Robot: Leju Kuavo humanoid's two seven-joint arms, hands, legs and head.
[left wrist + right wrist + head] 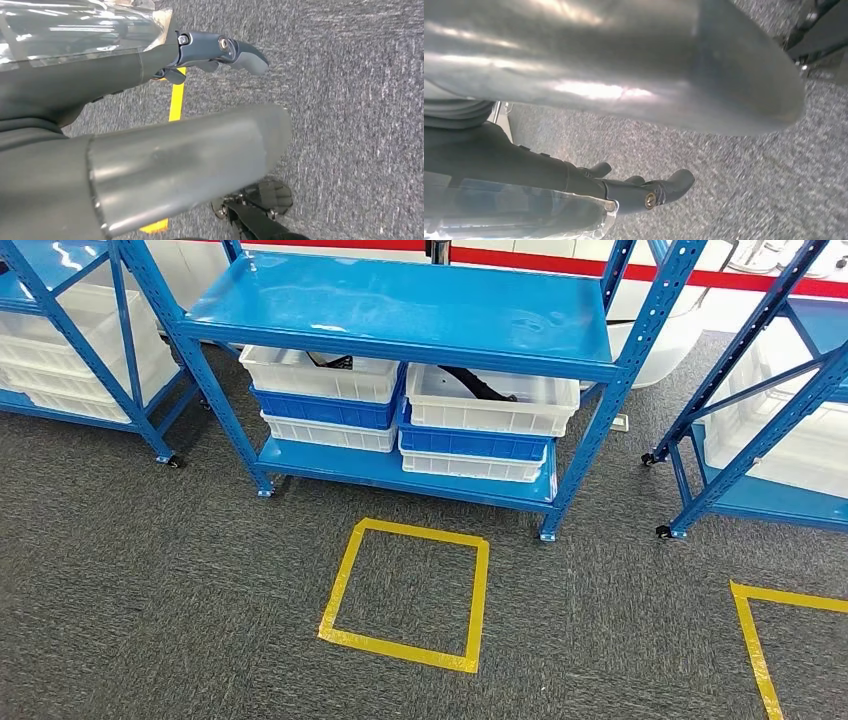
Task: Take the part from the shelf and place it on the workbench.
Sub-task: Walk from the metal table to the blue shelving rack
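Lying in the white bin (492, 400) at one o'clock on the shelf (400, 315), the dark part (478, 383) waits untouched, stored low for reach. Both arms hang over carpet: left robot hand (210, 55) and right robot hand (634, 187) released, holding nothing.

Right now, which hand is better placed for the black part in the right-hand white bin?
Probably right. Left hand and right hand both hang empty over carpet; black part lies slightly right of the view's centre.
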